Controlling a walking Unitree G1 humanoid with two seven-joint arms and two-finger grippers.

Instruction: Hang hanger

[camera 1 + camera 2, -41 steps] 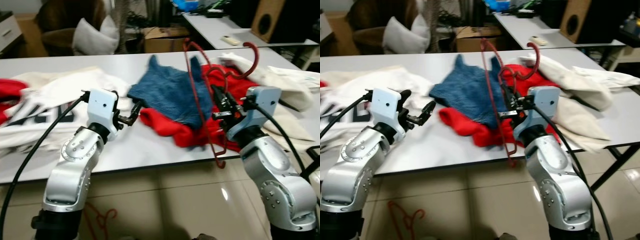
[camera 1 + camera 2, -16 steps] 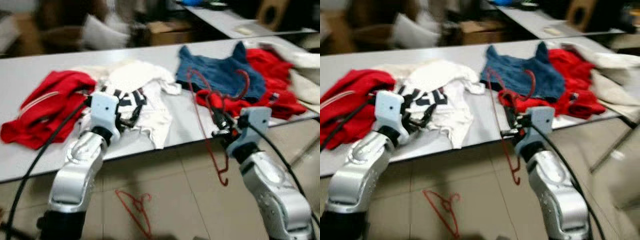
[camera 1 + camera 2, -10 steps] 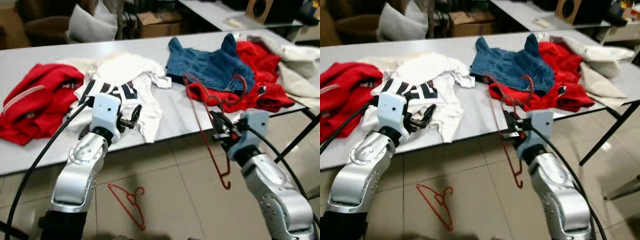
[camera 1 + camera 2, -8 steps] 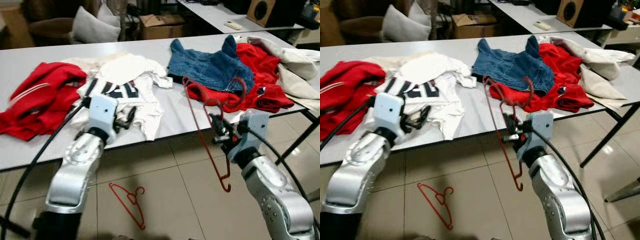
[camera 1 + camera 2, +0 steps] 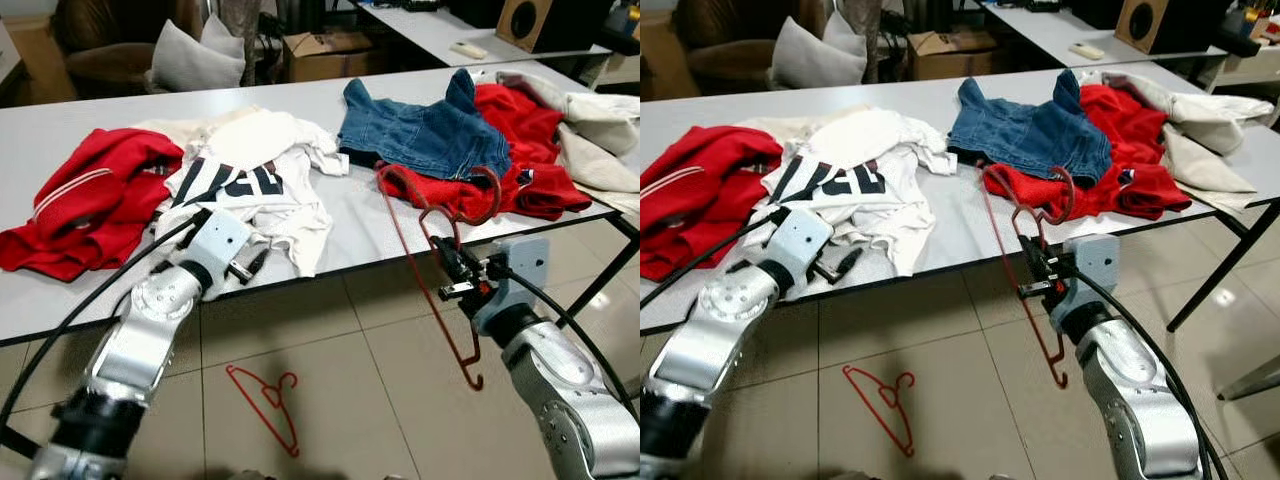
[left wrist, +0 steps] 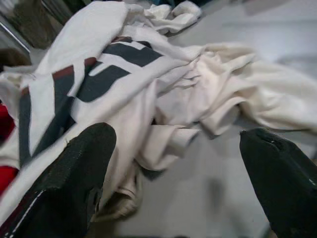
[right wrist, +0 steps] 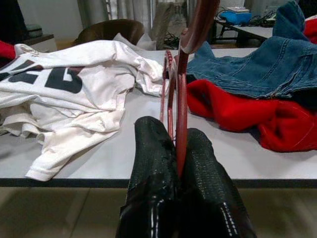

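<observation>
My right gripper [image 5: 452, 268] is shut on a red wire hanger [image 7: 181, 109], just in front of the table's front edge. The hanger's hook rises above the fingers; its long side hangs down toward the floor and ends in a curl [image 5: 1060, 377]. The right wrist view has both black fingers [image 7: 153, 163] pressed on the wire. My left gripper [image 5: 253, 264] is open and holds nothing. It sits low at the table edge, by the white T-shirt [image 6: 148, 99] with black letters. A second red hanger [image 5: 264, 394] lies on the tiled floor.
The grey table [image 5: 350, 235] carries a red garment [image 5: 90, 200] at the left. A denim piece [image 5: 420, 130], another red garment [image 5: 530, 180] and a cream one [image 5: 600, 130] lie at the right. Black table legs [image 5: 600, 285] stand at the right; a box and a cushion lie behind.
The camera has shifted slightly. My left arm has dropped and turned, so its gripper now points nearly level over the table. The right gripper, still gripping the hanger, has dropped and moved back toward me.
</observation>
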